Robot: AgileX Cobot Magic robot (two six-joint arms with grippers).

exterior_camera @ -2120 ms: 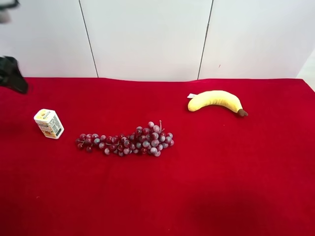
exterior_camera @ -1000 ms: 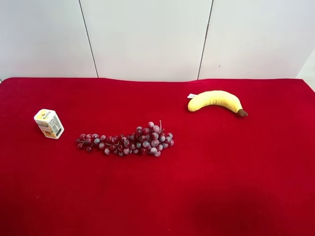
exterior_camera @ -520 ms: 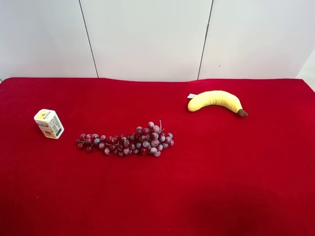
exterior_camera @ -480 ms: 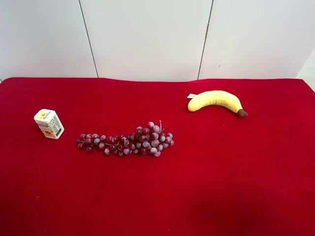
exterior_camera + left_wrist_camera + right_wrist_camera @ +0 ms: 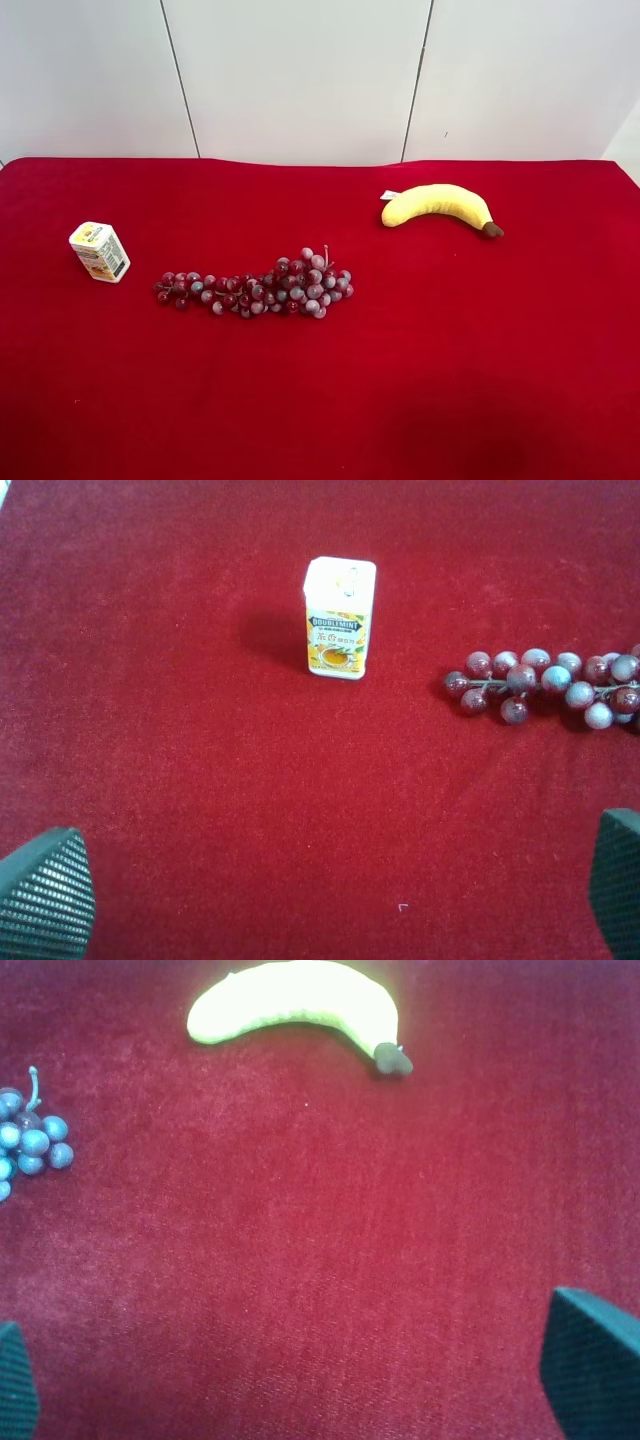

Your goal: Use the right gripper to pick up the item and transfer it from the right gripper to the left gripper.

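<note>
Carton [image 5: 99, 251] stands on the red table [image 5: 450, 350] close to the edge at the exterior high view's left, about midway between the table's far and near edges, a small white box with green and orange-yellow print; the left wrist view shows its front [image 5: 340, 619] with yellow-orange artwork and the word DOUBLEMINT. Nothing grips or touches it. Just beside it, toward the middle of the table, a bunch of red grapes [image 5: 258, 285] lies stretched out in a long row, apart from the carton with bare cloth between them. A yellow banana [image 5: 438, 205] rests well apart from both, nearer the far edge and the corner at the exterior high view's right, its dark stem end pointing toward that side edge.

No arm shows in the exterior high view. In the left wrist view the left hand [image 5: 340, 900] hangs above the table with its two ribbed fingertips [image 5: 45, 900] spread wide, holding nothing, the carton and the end of the grape bunch [image 5: 545, 685] ahead of it. In the right wrist view the right hand [image 5: 310, 1375] likewise has its fingertips [image 5: 595, 1360] wide apart over bare cloth, holding nothing, with the banana [image 5: 295, 1000] and a few grapes [image 5: 30, 1140] ahead of it
</note>
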